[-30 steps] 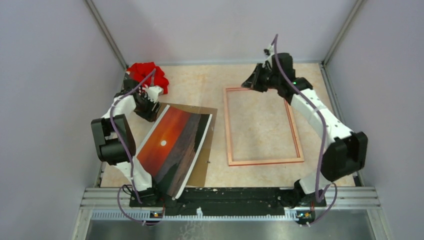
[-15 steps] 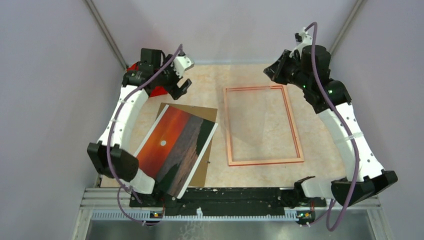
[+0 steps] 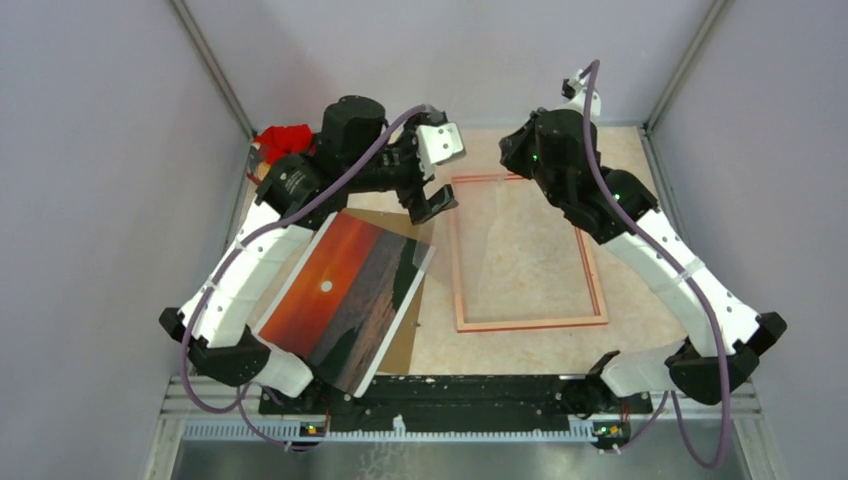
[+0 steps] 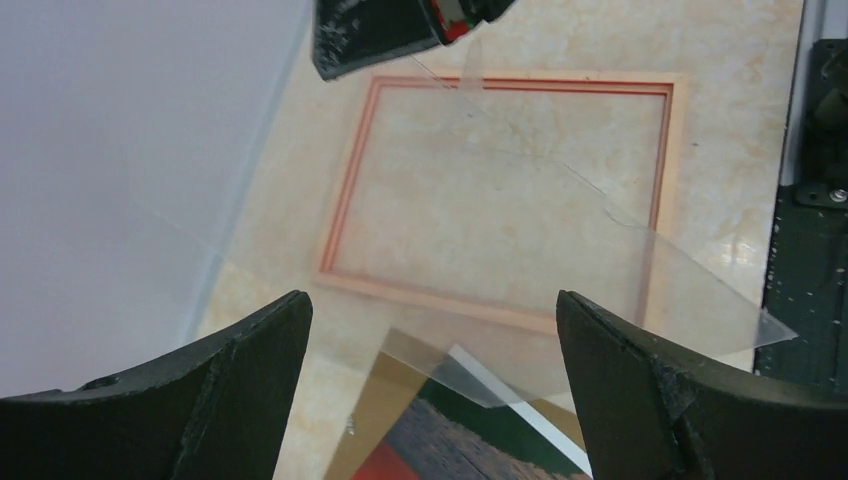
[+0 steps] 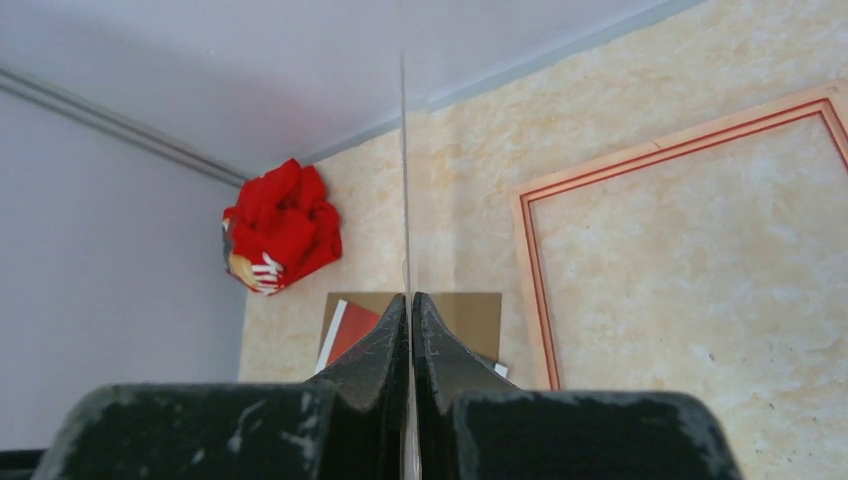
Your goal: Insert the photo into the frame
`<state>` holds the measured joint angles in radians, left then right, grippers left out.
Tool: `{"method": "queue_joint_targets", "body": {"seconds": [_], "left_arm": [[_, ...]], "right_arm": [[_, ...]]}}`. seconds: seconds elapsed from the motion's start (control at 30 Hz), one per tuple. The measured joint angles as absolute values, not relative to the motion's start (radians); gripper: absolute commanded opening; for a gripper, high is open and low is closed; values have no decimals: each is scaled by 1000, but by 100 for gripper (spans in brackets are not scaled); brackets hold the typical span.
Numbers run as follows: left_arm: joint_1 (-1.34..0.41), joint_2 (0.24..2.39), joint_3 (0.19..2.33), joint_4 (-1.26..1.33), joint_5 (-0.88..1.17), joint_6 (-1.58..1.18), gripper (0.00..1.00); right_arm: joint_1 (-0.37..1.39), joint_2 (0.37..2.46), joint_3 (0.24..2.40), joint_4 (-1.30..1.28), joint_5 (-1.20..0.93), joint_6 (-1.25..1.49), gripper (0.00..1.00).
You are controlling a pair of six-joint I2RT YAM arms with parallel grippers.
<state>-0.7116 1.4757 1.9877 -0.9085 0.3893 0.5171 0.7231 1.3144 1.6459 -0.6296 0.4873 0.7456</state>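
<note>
The photo, a red-orange sunset print with a white border, lies flat on a brown backing panel at the left; its corner shows in the left wrist view. The frame lies flat at centre right, pale side up with a red inner line. My left gripper is open and empty, in the air between the photo's far corner and the frame's far left corner. My right gripper is shut on a clear thin sheet, which hangs tilted above the frame.
A crumpled red cloth lies at the back left corner, also in the right wrist view. Grey walls close in the back and both sides. A black rail runs along the near edge.
My left gripper left the photo's far corner, rose and swung right toward the frame. The photo settled flat. My right gripper rose over the frame's far edge with the clear sheet.
</note>
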Motion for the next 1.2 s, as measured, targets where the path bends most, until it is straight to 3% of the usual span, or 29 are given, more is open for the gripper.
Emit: {"method": "queue_joint_targets", "body": {"seconds": [0.3,0.57,0.67,0.97,1.2], "left_arm": [[-713,1402,1697,-836,288,417,99],[-639,1346,1577,-760,266,418,99],[-612,1366,1507,-733,252,416,99],[-570,1674,1438,-613,284,326,94],[-570,2064,1652,-604,321,197,89]], "right_arm": [[674,1335,1644,-570,414,670,0],[169,1320,1550,-625,-192,610,0],[57,1352,1519,-692,-328,549,0],[-97,1366,1430,-752,-467,460,0],[-118,1301,1414,-788,-472,453,0]]}}
